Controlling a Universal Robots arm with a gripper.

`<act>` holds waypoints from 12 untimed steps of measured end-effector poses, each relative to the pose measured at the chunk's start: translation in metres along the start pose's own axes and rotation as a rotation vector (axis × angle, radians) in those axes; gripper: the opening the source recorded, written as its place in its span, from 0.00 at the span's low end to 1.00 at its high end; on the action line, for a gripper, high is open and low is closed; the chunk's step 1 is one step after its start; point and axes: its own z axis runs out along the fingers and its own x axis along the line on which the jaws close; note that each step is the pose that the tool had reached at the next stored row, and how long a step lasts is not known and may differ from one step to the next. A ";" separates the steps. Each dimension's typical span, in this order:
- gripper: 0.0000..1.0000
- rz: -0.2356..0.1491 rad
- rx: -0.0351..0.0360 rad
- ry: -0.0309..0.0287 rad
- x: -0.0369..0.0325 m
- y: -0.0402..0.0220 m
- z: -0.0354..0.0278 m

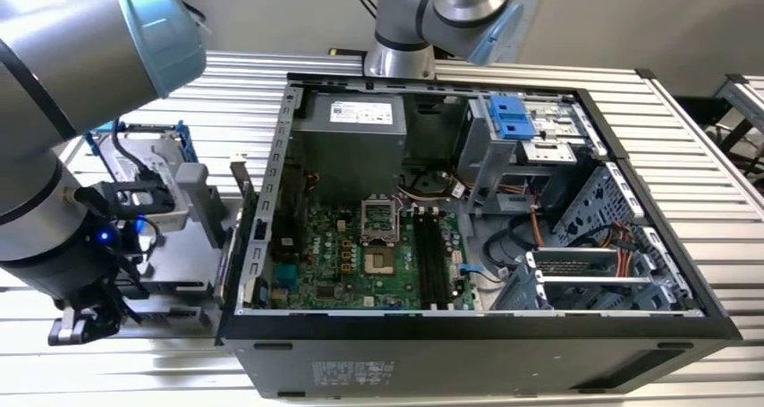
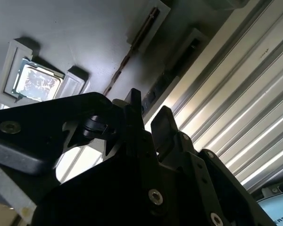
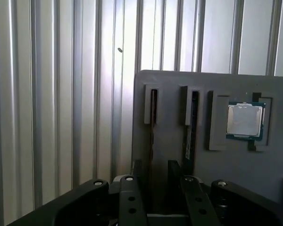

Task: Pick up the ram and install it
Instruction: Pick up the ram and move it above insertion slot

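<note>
So the open computer case (image 1: 478, 358) lies on its side on a ribbed metal table (image 1: 704, 156), with the green motherboard (image 1: 322, 264) facing up. The power supply (image 1: 352, 143) sits at the far end, and the bare CPU socket (image 1: 378, 217) is just in front of it. Two long black slot rails (image 1: 432, 259) run beside the socket. There's a blue bracket (image 1: 510, 116) in the far corner on the exterior view's right, and a metal drive cage (image 1: 597, 277) nearer on that side. Both wrist views show a gray tray (image 3: 179, 136) on the table, with a processor chip (image 3: 245, 120) sitting in a square pocket.
</note>
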 end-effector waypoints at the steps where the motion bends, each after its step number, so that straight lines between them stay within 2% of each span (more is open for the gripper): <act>1: 1.00 0.000 -0.0001 0.0001 0.0001 0.0000 0.0014; 6: 1.00 0.004 -0.0007 0.0000 0.0003 0.0001 0.0072; 12: 1.00 0.006 -0.0009 0.0000 0.0003 0.0000 0.0079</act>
